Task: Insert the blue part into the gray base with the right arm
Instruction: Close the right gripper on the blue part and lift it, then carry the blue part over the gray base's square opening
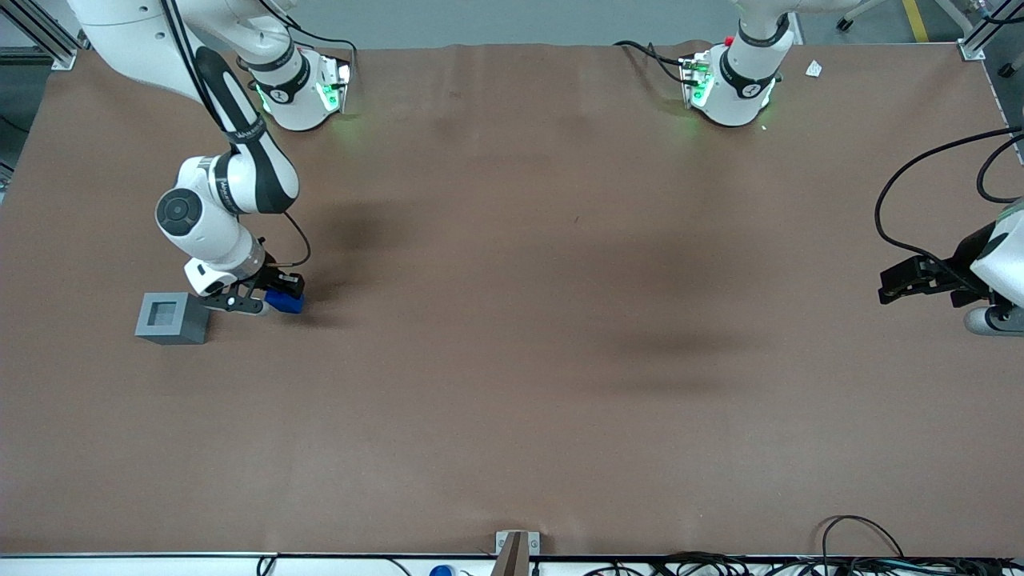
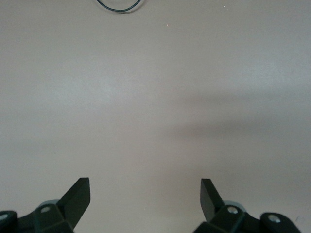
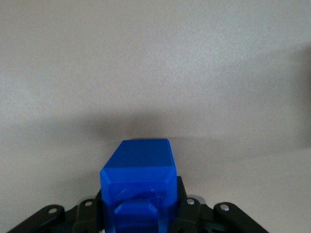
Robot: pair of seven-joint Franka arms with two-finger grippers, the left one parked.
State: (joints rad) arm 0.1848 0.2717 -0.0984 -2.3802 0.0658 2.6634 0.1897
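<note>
Blue part (image 1: pixel 285 302) sits pinched between the jaws of the right arm's gripper (image 1: pixel 276 298), low over the brown bench (image 1: pixel 512 360) near the working arm's end. In the wrist view the blue part (image 3: pixel 138 187) fills the gap between the jaws, its narrower stub toward the camera and its long axis pointing away from the gripper (image 3: pixel 141 213). Gray base (image 1: pixel 171 318) stands just beside it, recess facing up and vacant. The right arm (image 1: pixel 224 200) is folded downward, wrist bent low. Judging from this, the part must lift, shift over the base and turn upright.

Even overhead light, soft shadows on table (image 1: pixel 512 360), wrist views hazy.
</note>
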